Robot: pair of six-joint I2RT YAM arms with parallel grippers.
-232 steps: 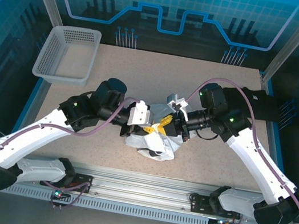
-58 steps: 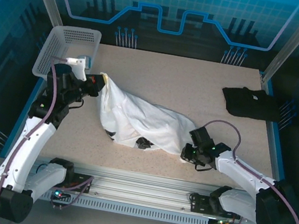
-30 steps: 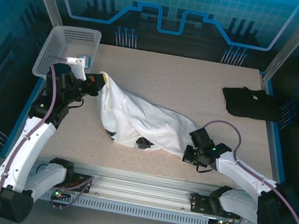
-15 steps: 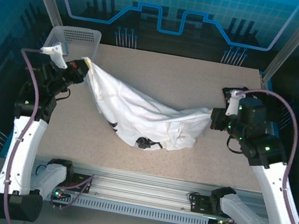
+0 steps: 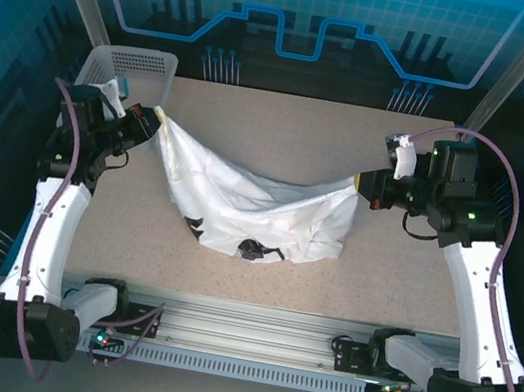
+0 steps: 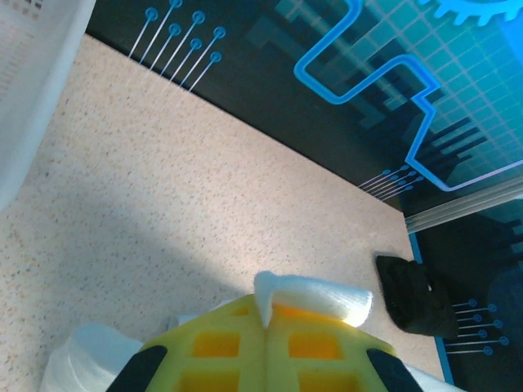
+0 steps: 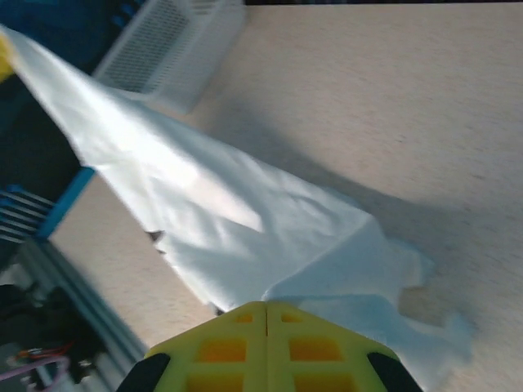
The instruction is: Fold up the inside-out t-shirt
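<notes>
right claw [image 5: 358,186] lifted rightward, t-shirt [image 5: 259,211] stretched wider (left claw [image 5: 154,119] drawn slightly back)

T-shirt [image 5: 258,208]: white cloth, thin and soft, matt, creased all over.
Table [image 5: 293,136]: beige speckled top, matt, fine-grained, stone-look finish.
Basket [image 5: 141,66]: white plastic mesh with a faint sheen.
Left gripper [image 6: 265,314]: yellow plastic, smooth, matt.
Right gripper [image 7: 265,310]: the same yellow plastic, smooth, no shine.
Left arm [image 5: 48,229]: white plastic shell, glossy; black joints, duller.
Right arm [image 5: 483,296]: glossy white shell again, black matt housings.
Rail [image 5: 239,326]: bare silver metal, ribbed, satin finish.
Cable [image 5: 52,118]: purple sheath, smooth and rubbery.
Black garment [image 6: 413,296]: dark cloth, soft, matt.
</notes>
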